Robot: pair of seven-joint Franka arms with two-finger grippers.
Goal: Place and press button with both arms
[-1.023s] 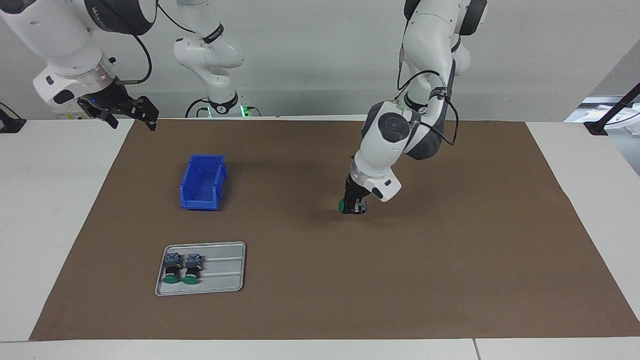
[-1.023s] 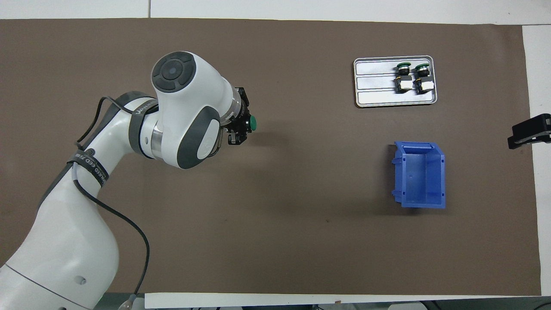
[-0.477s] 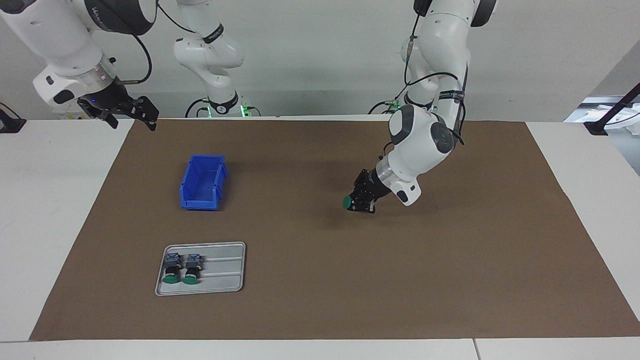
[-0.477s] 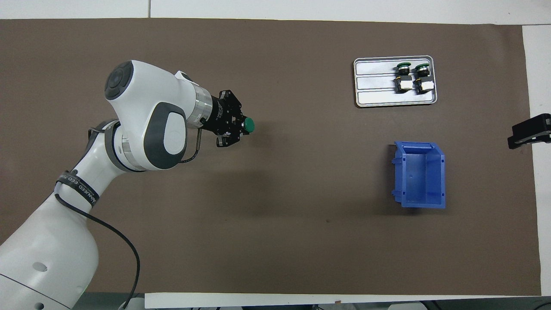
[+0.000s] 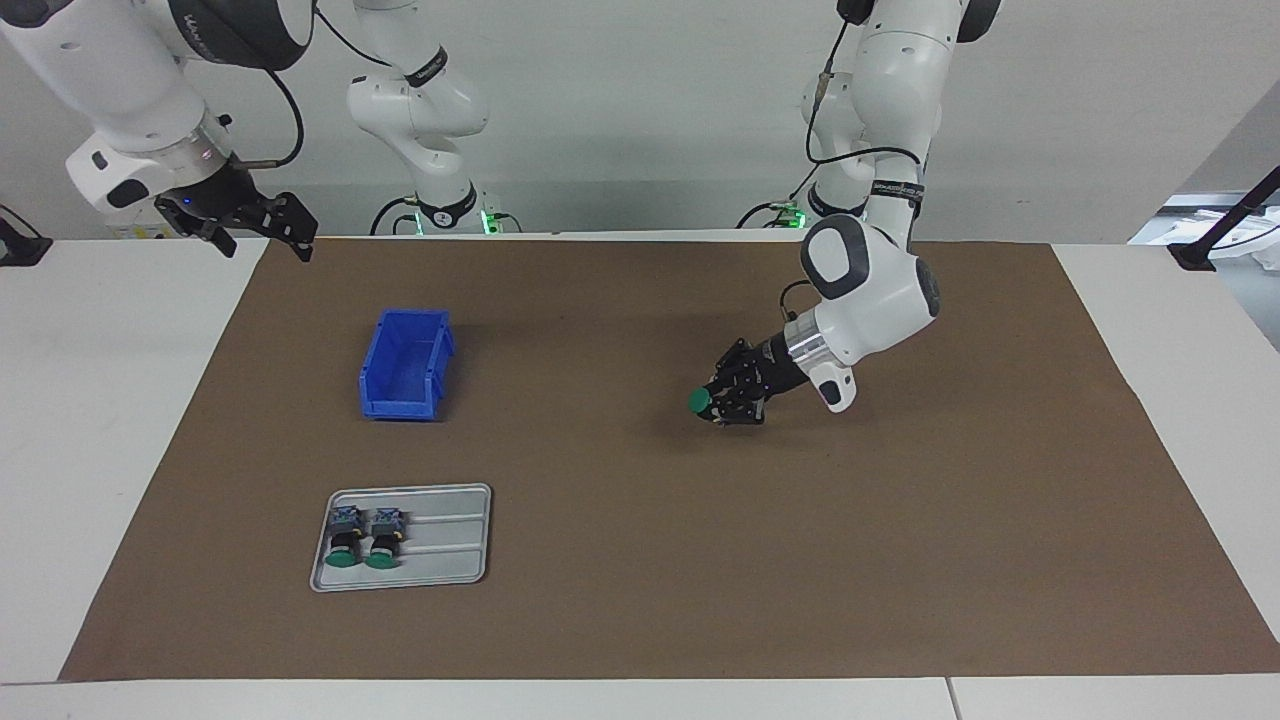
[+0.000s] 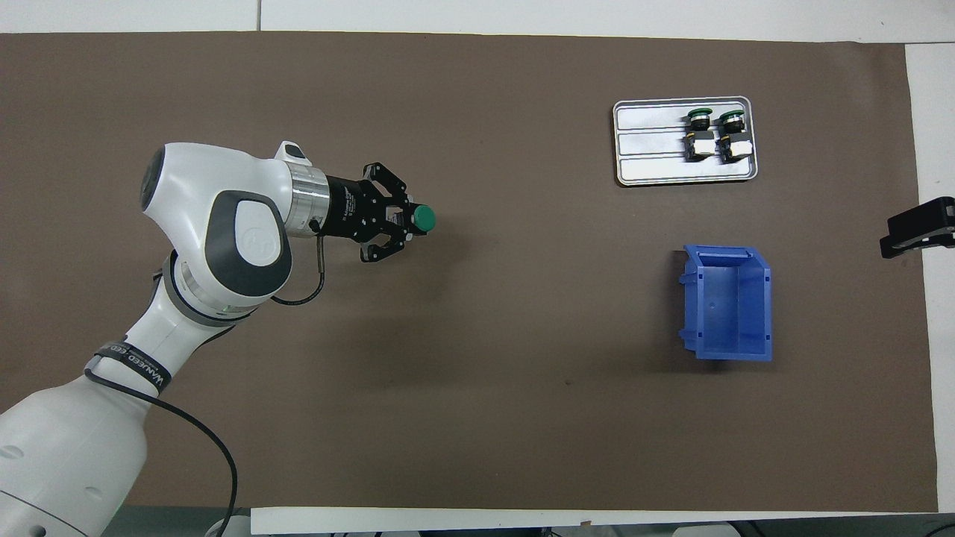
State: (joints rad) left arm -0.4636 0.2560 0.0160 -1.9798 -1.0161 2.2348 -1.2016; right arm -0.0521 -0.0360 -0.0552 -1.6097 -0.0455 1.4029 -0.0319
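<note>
My left gripper (image 5: pixel 722 402) (image 6: pixel 409 222) is shut on a button (image 5: pixel 700 401) (image 6: pixel 424 218) with a round green cap. It holds it low over the middle of the brown mat, with the wrist tilted about halfway and the green cap pointing toward the right arm's end of the table. Two more green-capped buttons (image 5: pixel 361 540) (image 6: pixel 714 134) lie side by side in a grey tray (image 5: pixel 450 545) (image 6: pixel 649 145). My right gripper (image 5: pixel 265 225) (image 6: pixel 918 227) waits raised over the table's edge at the right arm's end.
An empty blue bin (image 5: pixel 405 365) (image 6: pixel 727 302) stands on the mat, nearer to the robots than the tray. The brown mat (image 5: pixel 640 560) (image 6: pixel 477 418) covers most of the white table.
The left wrist has swung back and laid over from pointing down to about halfway, keeping the button over the same spot and turning its green cap sideways. The right arm has not moved.
</note>
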